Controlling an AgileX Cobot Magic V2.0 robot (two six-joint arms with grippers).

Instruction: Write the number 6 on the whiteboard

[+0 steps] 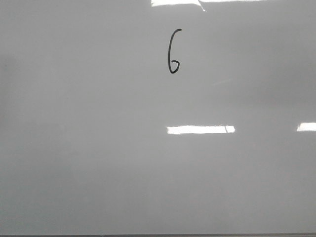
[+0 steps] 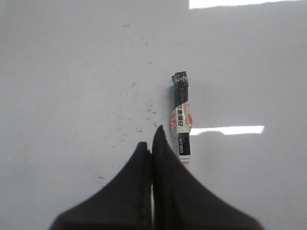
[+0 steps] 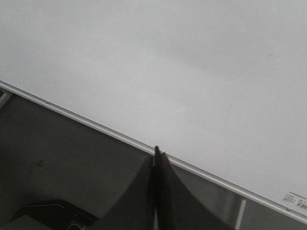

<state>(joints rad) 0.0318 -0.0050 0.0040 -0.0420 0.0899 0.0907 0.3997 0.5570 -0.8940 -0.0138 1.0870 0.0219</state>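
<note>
A thin black number 6 [image 1: 173,52] stands on the upper middle of the glossy grey-white whiteboard [image 1: 98,148]. Neither gripper shows in the front view. In the left wrist view my left gripper [image 2: 152,139] is shut and empty over the whiteboard [image 2: 72,72]. A black-and-white marker [image 2: 182,120] lies flat on the board just beside its right finger, which hides the marker's near end. In the right wrist view my right gripper [image 3: 157,153] is shut and empty above the board's light edge strip [image 3: 96,125].
Bright light reflections [image 1: 200,129] lie on the board. Small dark ink specks [image 2: 144,112] dot the board near the marker. Off the board's edge is a dark surface [image 3: 57,153] with a dark device [image 3: 48,215]. A small label [image 3: 295,199] sits near the board's corner.
</note>
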